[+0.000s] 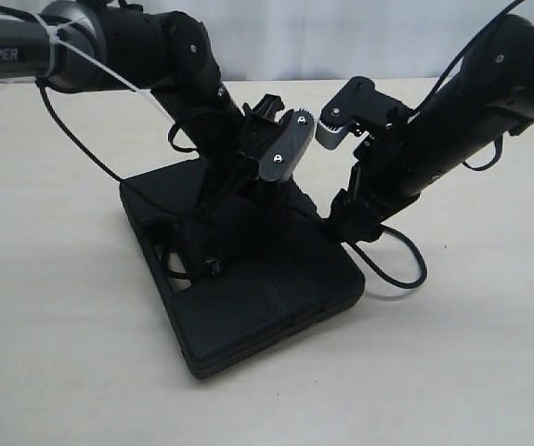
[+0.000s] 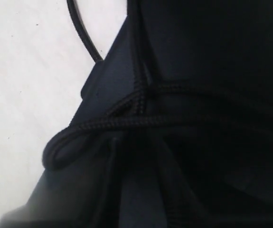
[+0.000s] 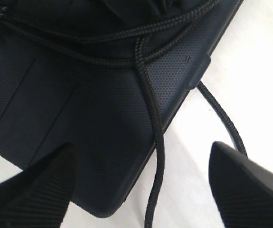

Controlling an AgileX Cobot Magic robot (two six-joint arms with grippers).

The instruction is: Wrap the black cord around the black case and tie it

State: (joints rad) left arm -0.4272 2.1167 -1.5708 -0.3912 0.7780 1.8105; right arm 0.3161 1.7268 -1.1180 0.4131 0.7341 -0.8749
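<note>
Two robot arms lean over a flat black case lying on a pale bench; the black cord runs across the lid beneath both claws and crosses itself in one loose twist, not yet a firm knot; one strand drops from that crossing over the case's edge and passes between the fingers of the right claw, which stand wide apart and hold nothing; the left claw sits low over the middle of the case, close above the twist, and whether it grips anything cannot be told, its fingers being lost against the black; likely risks: the twist may slacken without tension; the right claw may pinch the case edge instead of the strand; a hard pull may drag the case.
</note>
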